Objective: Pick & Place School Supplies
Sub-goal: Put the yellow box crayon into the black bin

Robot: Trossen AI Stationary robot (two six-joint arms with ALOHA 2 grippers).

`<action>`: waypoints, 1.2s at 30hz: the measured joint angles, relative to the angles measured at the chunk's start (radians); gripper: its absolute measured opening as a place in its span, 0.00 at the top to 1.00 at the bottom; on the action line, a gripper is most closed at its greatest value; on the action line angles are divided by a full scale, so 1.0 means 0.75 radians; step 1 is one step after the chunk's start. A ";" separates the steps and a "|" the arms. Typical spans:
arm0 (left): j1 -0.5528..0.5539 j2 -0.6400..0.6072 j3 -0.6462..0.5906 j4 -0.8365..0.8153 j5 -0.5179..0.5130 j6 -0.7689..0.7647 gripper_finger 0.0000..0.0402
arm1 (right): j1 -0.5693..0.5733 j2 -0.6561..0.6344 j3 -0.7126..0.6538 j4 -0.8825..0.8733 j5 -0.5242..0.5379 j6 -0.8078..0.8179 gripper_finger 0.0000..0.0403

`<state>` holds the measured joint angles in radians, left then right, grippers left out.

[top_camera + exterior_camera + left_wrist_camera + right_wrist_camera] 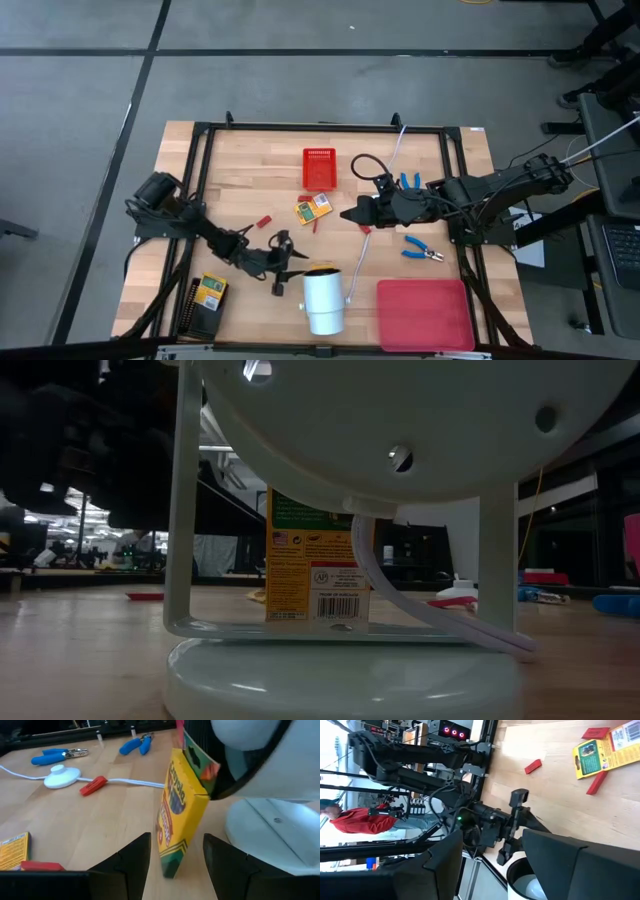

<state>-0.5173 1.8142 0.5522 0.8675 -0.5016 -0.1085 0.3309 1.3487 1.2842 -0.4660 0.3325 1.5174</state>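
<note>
**Crayon box on edge at the left jaws, wooden table under a dark frame**

A pale wooden table [250, 190] stands on a grey floor, with a dim room beyond it in the low view.

The left gripper [172, 857] holds its 2 fingers apart, and a yellow-and-green crayon box [177, 817] stands on edge in the gap just ahead of them, tilted against the white cylinder [270, 795]. "Crayola" can be read on its side; the low view shows its back with a barcode, the smaller print too fine to read. Whether the fingers touch the box cannot be told.

Farther out from these jaws lie a red block [93, 785], a white disc [62, 776] on a white cord [135, 782], and 2 blue-handled tools [57, 756] [137, 744]. Another yellow box [12, 851] is cut off at the frame edge.

The right gripper [492, 850] also has its fingers apart, with nothing between them, out over the table's middle. Beyond it lie a printed box [602, 752] and red blocks [533, 766]. A person in red [357, 820] shows in the room.

From above, 1 more box [210, 290] rests on a dark tray [205, 315] beside the left arm.
</note>
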 joint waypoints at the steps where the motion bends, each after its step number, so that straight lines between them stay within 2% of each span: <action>1: 0.006 0.011 0.004 0.006 0.005 0.000 0.56 | 0.000 0.000 0.000 0.003 0.000 -0.004 0.47; 11: 0.042 0.113 0.064 0.056 0.046 0.021 0.57 | -0.001 -0.011 0.000 0.002 -0.010 -0.018 0.47; 15: 0.063 0.146 0.088 0.056 0.067 -0.011 0.60 | -0.003 -0.020 0.000 0.002 -0.010 -0.030 0.47; 19: 0.078 0.153 0.091 0.054 0.046 -0.043 0.72 | -0.003 -0.031 -0.001 0.002 -0.010 -0.041 0.47; 23: 0.091 0.145 0.091 0.031 -0.010 -0.055 0.92 | -0.003 -0.037 -0.001 0.002 -0.010 -0.045 0.47; 25: 0.105 0.144 0.091 0.018 -0.010 -0.099 0.94 | -0.003 -0.041 -0.001 0.004 -0.005 -0.045 0.47; 27: 0.120 0.122 0.092 -0.032 -0.019 -0.145 0.94 | -0.003 -0.043 -0.001 0.008 -0.004 -0.047 0.47; 31: 0.151 0.044 0.076 -0.143 -0.123 -0.178 0.94 | -0.003 -0.048 -0.001 0.021 0.007 -0.067 0.47; 36: 0.243 -0.155 0.032 -0.344 -0.179 -0.171 0.94 | -0.003 -0.049 -0.001 0.047 0.036 -0.125 0.47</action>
<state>-0.3352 1.6976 0.5764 0.6096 -0.6355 -0.2367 0.3290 1.3121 1.2839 -0.4306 0.3594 1.4234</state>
